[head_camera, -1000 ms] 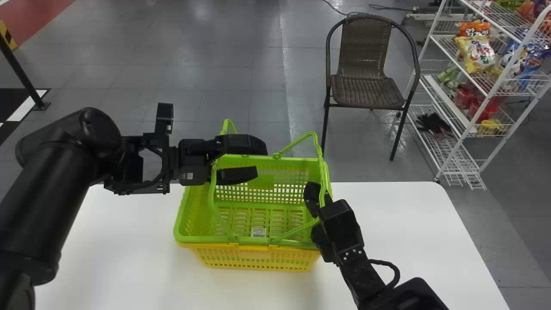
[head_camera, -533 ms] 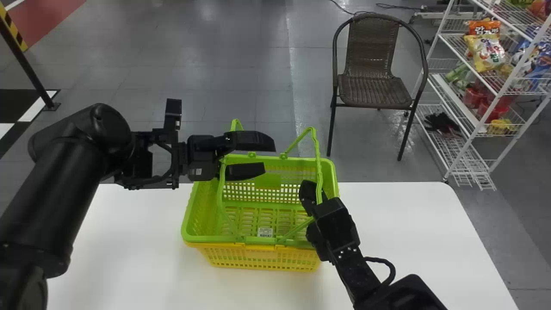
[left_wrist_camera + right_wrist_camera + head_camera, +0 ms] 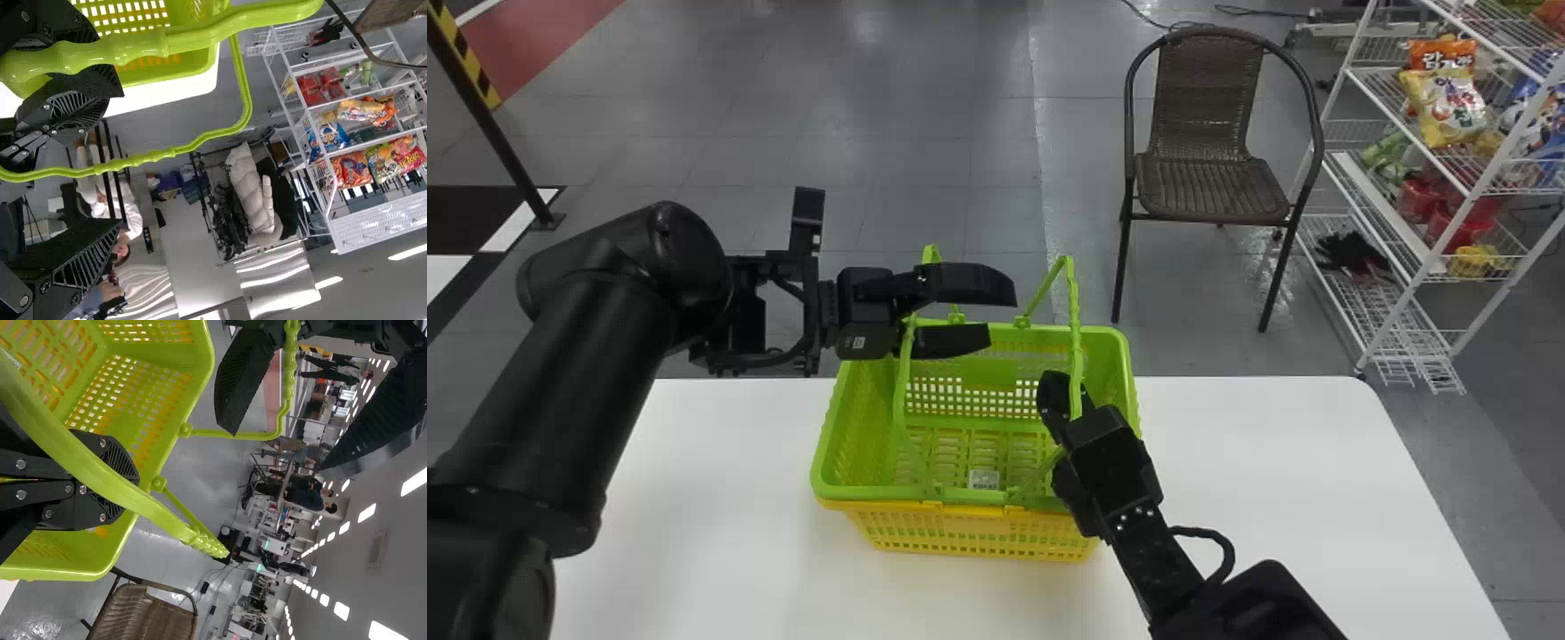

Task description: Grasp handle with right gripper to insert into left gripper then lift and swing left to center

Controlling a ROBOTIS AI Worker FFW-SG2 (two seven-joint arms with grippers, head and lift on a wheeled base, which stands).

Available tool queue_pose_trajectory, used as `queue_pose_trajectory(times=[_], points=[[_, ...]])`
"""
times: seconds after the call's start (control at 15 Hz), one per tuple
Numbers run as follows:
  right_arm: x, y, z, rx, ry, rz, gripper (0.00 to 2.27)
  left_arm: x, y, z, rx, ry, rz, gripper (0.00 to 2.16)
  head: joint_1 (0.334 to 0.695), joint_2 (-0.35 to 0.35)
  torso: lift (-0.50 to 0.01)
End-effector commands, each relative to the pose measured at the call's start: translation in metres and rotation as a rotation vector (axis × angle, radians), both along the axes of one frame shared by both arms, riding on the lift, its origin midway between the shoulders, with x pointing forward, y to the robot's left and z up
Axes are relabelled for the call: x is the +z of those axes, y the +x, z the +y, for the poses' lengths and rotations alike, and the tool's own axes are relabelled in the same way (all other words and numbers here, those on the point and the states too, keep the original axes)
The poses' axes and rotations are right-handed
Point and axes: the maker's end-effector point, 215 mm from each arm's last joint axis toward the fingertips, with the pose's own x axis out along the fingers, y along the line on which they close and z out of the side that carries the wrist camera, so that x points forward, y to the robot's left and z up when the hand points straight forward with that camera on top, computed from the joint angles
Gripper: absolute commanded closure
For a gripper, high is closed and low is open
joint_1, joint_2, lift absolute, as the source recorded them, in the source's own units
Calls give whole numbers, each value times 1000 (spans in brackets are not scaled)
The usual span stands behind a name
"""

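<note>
My left gripper (image 3: 1000, 315) stands open above the green basket's (image 3: 1129, 382) back left part. The left handle (image 3: 902, 391) crosses near the base of its fingers. In the left wrist view my left gripper (image 3: 120, 143) has its fingers wide apart, the left handle (image 3: 167, 40) crossing close to the upper finger. My right gripper (image 3: 1067, 444) is shut on the raised right handle (image 3: 1074, 329) over the basket's right side. In the right wrist view my right gripper (image 3: 123, 487) has its fingers together at the near handle bar (image 3: 127, 487), which partly covers them.
A yellow basket (image 3: 983, 531) sits under the green one on the white table (image 3: 1254, 462). Beyond the table stand a brown chair (image 3: 1209, 182) and, at the right, a white wire shelf (image 3: 1392, 307) with snacks.
The right gripper and its handle have moved left, closer to the left handle. The left gripper has shifted right and slightly upward in the head view. Basket, chair and shelf appear farther right as the view has turned.
</note>
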Motion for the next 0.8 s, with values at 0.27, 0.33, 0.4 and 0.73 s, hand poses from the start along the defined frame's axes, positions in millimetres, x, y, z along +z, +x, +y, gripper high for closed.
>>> queue_pose_trajectory(times=[0.27,0.33,0.4,0.73], points=[[1,1,10,15,-4,1,2040,4,3,-1,-4,14,-11,157,695,16,0],[1,1,13,19,-7,1,2040,5,4,-1,-4,14,-14,161,695,17,0],[1,2,15,22,-12,2,2040,4,4,-1,-4,15,-13,161,695,19,0],[-2,2,34,45,-27,7,2040,8,4,-4,-9,4,-13,161,695,33,0]])
